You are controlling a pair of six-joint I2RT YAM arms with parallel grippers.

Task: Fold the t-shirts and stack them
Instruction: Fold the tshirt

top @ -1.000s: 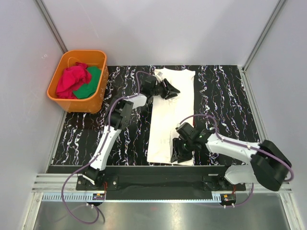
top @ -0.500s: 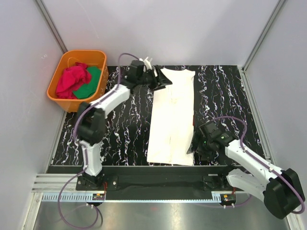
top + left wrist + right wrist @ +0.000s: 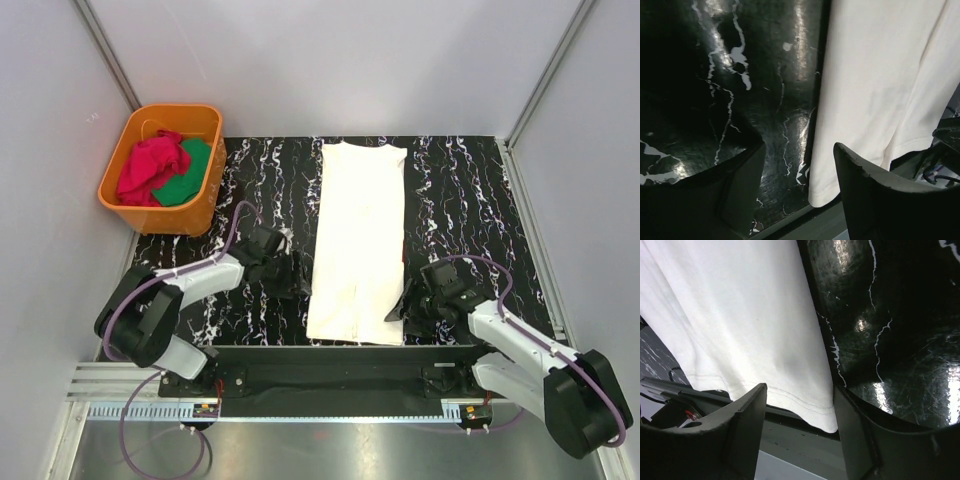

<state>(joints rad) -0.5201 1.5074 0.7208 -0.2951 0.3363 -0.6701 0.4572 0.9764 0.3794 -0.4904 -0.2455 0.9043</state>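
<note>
The cream-white t-shirt (image 3: 358, 240) is lying flat as a long folded strip down the middle of the black marbled worktop (image 3: 470, 200), running far to near, while a red cloth (image 3: 150, 168) and a green cloth (image 3: 188, 182) are sitting bunched in the orange tub (image 3: 190, 215) at the far left. Both arms are crouching low with elbows folded. The left tool (image 3: 296, 279) is gaping, released, just beside the strip's left edge toward its near end, and the right tool (image 3: 400, 308) is standing likewise released at the hem's near right corner.
</note>
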